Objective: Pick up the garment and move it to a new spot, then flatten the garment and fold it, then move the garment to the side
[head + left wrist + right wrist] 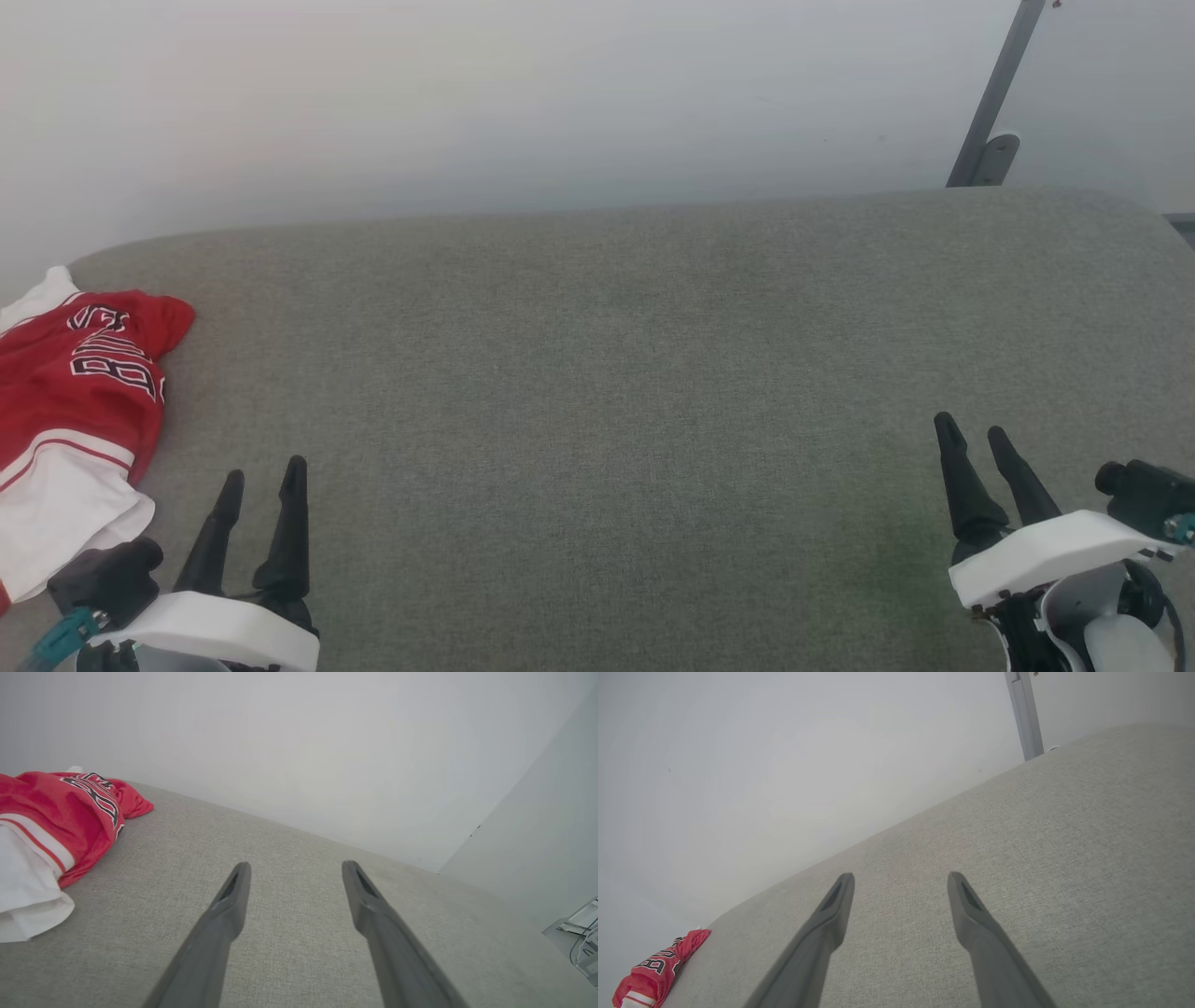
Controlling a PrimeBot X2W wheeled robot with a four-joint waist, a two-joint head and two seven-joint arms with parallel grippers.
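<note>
Crumpled red-and-white garment (79, 392) at left edge on grey fabric worktop (607, 420); left claw (265, 469) lower left, spread apart, empty; right claw (970, 425) lower right, likewise apart

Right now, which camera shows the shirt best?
Left wrist view: the garment looks nearest and largest, though cropped. The head view shows it smaller, also cropped; the right wrist view, tiny in a corner.

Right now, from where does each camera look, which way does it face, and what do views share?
Head view: from the head, down onto the grey cushion; left gripper and right gripper show.
Left wrist view: along its open fingers, across cushion toward the wall.
Right wrist view: likewise, along its own fingers.
Shared: the garment, far left.
</note>
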